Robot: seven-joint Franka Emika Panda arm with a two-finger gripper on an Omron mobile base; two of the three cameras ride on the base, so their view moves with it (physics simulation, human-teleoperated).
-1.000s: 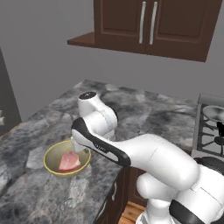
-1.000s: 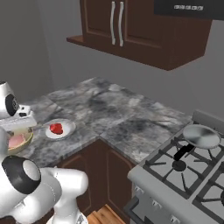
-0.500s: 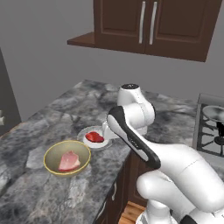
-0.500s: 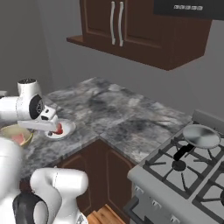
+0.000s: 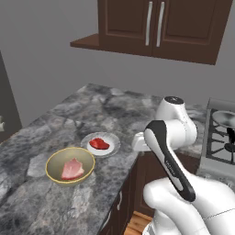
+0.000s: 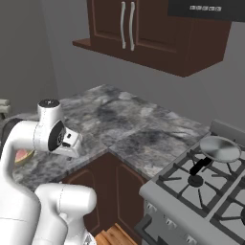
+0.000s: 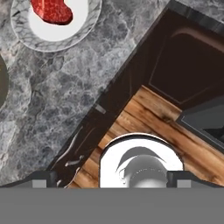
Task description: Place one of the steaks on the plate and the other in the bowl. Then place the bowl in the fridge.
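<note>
Left base view: one steak (image 5: 72, 169) is seen in the bowl (image 5: 70, 166), the other (image 5: 99, 144) on the plate (image 5: 101, 144). Fingers spread, nothing gripped. Bowl pickup for the fridge is judged next.

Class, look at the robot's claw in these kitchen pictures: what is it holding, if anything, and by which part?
Nothing is held. The claw is open and empty beside the counter edge; one steak lies on the plate, the other steak in the bowl.

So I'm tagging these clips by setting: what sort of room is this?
A home-style kitchen, rendered: a grey marble counter, a gas stove with a pan on it, dark wood wall cabinets.
</note>
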